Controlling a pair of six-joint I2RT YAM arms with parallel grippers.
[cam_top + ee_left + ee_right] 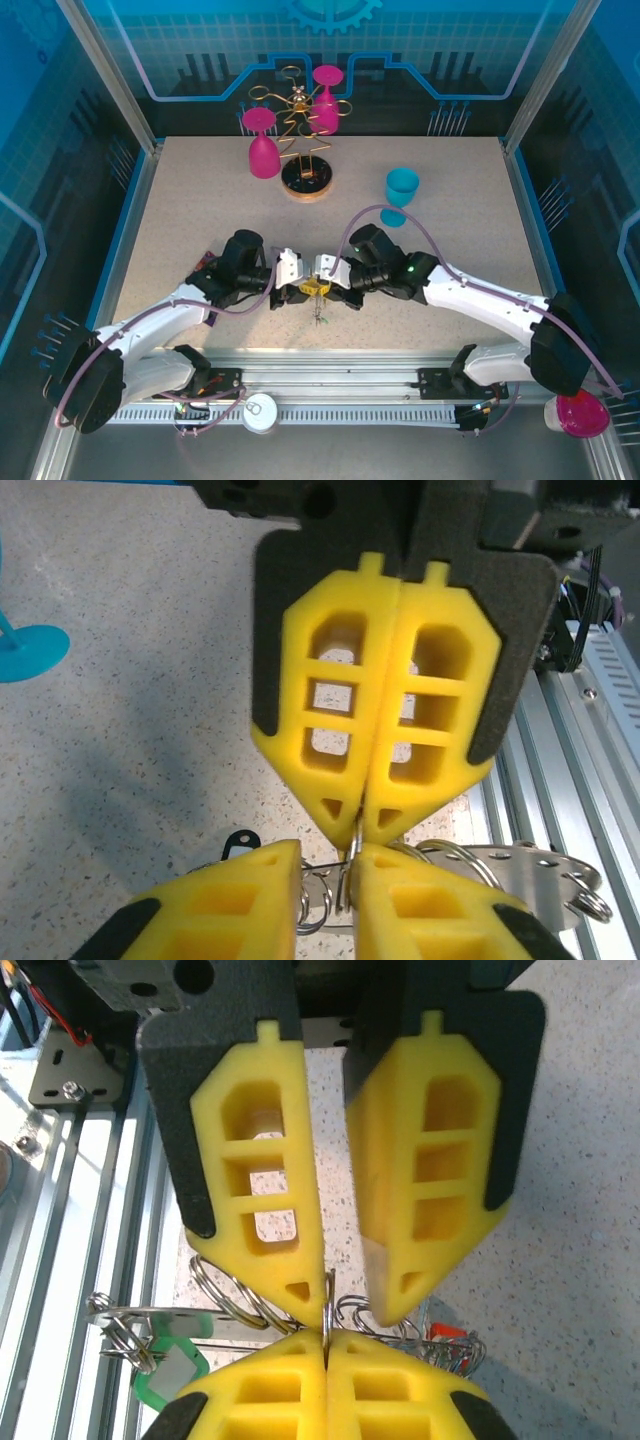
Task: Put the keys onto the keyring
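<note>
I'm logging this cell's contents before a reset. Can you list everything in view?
pink goblets: three, pink; two on the rack, one past the near right corner
rack: one, gold wire on a wooden base, far centre
teal goblet: one, teal, right of the rack
keyring: one, grey metal with a green tag and rings, between the grippers
red piece: one, red, among the rings; perhaps a key
disc: one, white, near rail
table: one, speckled beige
left gripper: yellow fingers, slightly open
right gripper: yellow fingers, shut on a ring
</note>
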